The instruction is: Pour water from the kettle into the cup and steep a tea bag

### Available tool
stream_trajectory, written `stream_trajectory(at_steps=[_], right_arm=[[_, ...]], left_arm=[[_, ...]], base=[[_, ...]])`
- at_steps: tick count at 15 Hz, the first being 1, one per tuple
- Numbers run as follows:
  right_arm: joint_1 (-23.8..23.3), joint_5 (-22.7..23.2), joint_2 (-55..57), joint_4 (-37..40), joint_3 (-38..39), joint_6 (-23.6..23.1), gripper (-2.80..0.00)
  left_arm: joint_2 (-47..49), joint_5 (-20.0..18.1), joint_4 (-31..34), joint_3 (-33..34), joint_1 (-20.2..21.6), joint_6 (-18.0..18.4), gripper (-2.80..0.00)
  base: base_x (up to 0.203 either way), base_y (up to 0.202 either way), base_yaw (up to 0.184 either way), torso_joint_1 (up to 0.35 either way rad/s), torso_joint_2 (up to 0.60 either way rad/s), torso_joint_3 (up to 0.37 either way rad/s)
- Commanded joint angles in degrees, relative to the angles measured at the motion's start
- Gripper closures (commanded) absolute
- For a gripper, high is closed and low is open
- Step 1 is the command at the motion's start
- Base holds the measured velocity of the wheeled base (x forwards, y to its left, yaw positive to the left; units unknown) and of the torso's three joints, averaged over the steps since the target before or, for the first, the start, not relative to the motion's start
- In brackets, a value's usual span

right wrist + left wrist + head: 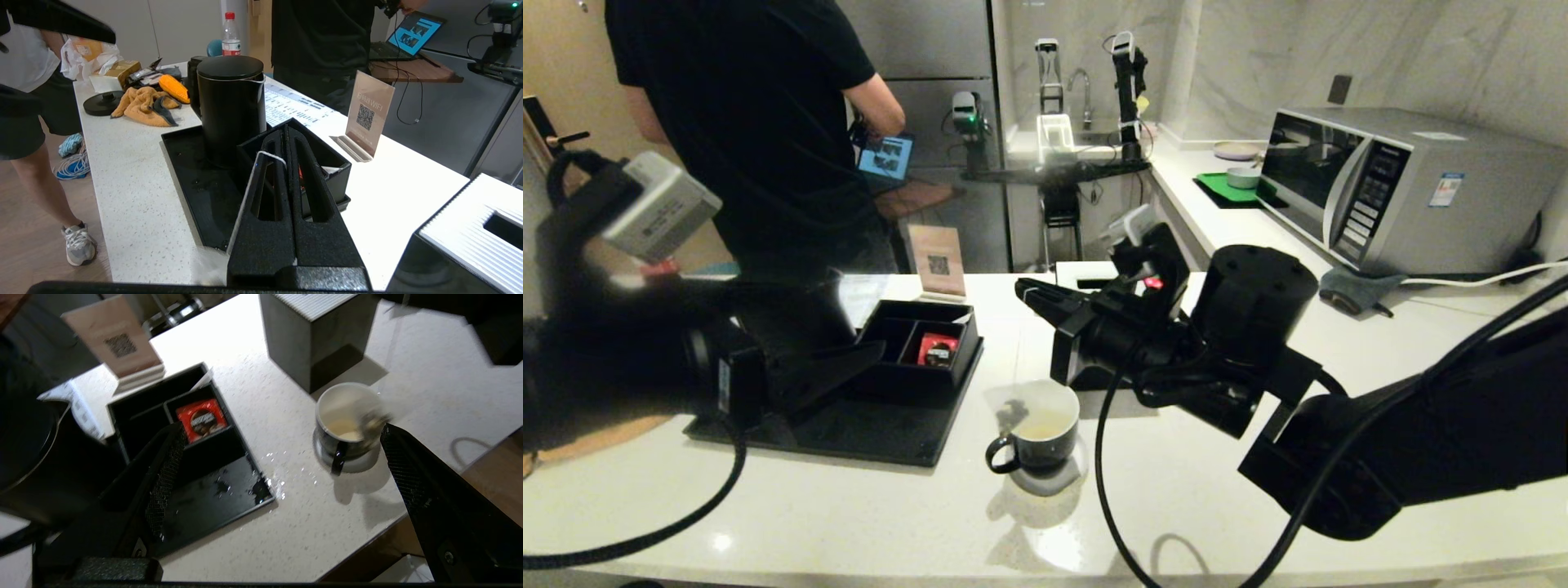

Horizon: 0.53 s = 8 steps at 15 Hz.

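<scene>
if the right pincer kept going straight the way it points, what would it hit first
Most likely the person in black; the shut right pincer points over the black compartment box on the tray, with the kettle standing behind. Depth is unclear.

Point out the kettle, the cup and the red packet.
kettle (231, 110), right wrist view, front of its black body.
cup (1045, 445), head view, dark outer wall.
red packet (201, 419), left wrist view, centre of the printed face.

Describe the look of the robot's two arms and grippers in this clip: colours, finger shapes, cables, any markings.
Both arms are matte black. The left gripper has long tapering fingers with mesh-textured inner faces. The right gripper has slotted, wedge-shaped fingers, rough-surfaced. A grey box camera sits on the left wrist. Loose black cables loop off both arms; a small red light glows on the right wrist.
</scene>
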Motion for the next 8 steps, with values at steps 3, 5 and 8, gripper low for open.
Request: stream_trajectory(at_steps=[3, 5, 8], right_arm=[[-0.01, 0.03, -0.91, -0.39, 0.75, 0.00, 0.00], [-0.01, 0.03, -0.91, -0.39, 0.75, 0.00, 0.00], [-0.01, 0.03, -1.00, -0.39, 0.75, 0.00, 0.00]], left_arm=[[-4.03, 0.32, 0.04, 3.71, 0.79, -2.86, -2.80], [-5.75, 0.40, 0.04, 6.08, 0.79, -3.06, -2.80], [-7.40, 0.41, 0.05, 8.06, 0.79, -2.99, 0.00]], base=[[0.000, 0.000, 0.000, 0.000, 0.00, 0.000], [0.000, 0.000, 0.000, 0.000, 0.00, 0.000], [0.000, 0.000, 0.000, 0.000, 0.00, 0.000]])
